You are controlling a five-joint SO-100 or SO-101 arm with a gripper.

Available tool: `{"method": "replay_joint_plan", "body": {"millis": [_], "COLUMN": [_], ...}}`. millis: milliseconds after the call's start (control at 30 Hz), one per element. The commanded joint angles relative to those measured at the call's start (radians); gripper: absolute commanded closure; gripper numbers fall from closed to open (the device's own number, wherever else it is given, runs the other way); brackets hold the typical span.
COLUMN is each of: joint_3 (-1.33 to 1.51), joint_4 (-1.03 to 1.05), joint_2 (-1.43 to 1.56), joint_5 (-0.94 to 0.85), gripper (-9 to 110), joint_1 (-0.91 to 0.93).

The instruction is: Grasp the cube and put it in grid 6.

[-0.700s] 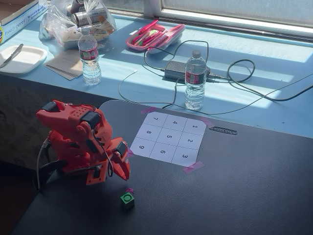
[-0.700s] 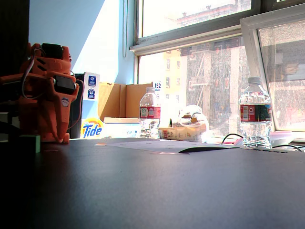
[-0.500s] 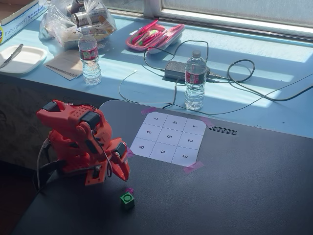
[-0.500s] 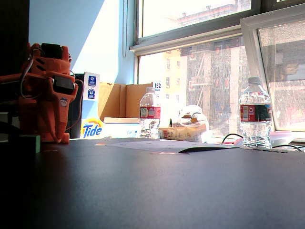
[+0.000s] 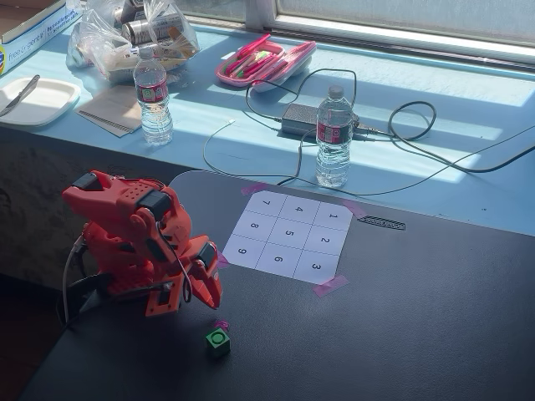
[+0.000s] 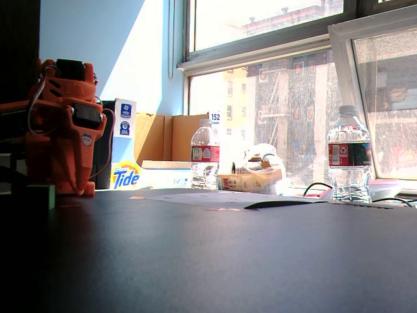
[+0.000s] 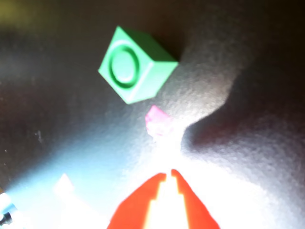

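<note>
The small green cube (image 5: pixel 218 340) with a green ring on top sits on the dark table near its front edge. It shows close up in the wrist view as the cube (image 7: pixel 136 64). My orange gripper (image 5: pixel 215 301) points down just behind and left of it, not touching; in the wrist view the gripper (image 7: pixel 167 172) has its tips nearly together and nothing between them. A pink scrap (image 7: pixel 159 121) lies between the tips and the cube. Grid 6 (image 5: pixel 278 260) is the middle cell of the numbered sheet's near row, up and to the right of the cube.
In a fixed view, a water bottle (image 5: pixel 333 138) stands just beyond the sheet, with a second bottle (image 5: pixel 153 96), a power adapter (image 5: pixel 305 119) with cables, a pink case (image 5: pixel 266 60) and a plate (image 5: pixel 38 100) on the blue ledge. The arm's base (image 5: pixel 125 251) fills the table's left corner.
</note>
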Motion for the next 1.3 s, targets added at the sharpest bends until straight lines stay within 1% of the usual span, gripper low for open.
{"method": "replay_joint_plan", "body": {"millis": [0,700,1100,1167,1267], "joint_3": [-0.005,-0.052,-0.104,-0.121,-0.150], "joint_4": [-0.014,0.023,0.055,0.058,0.060], "joint_2": [0.003,0.003,0.003,0.003,0.000], "joint_5": [-0.011,0.006,0.032,0.044,0.058], "gripper": [101,101,93,89,87], "joint_1": [0.000,0.014,0.031,0.040,0.054]}}
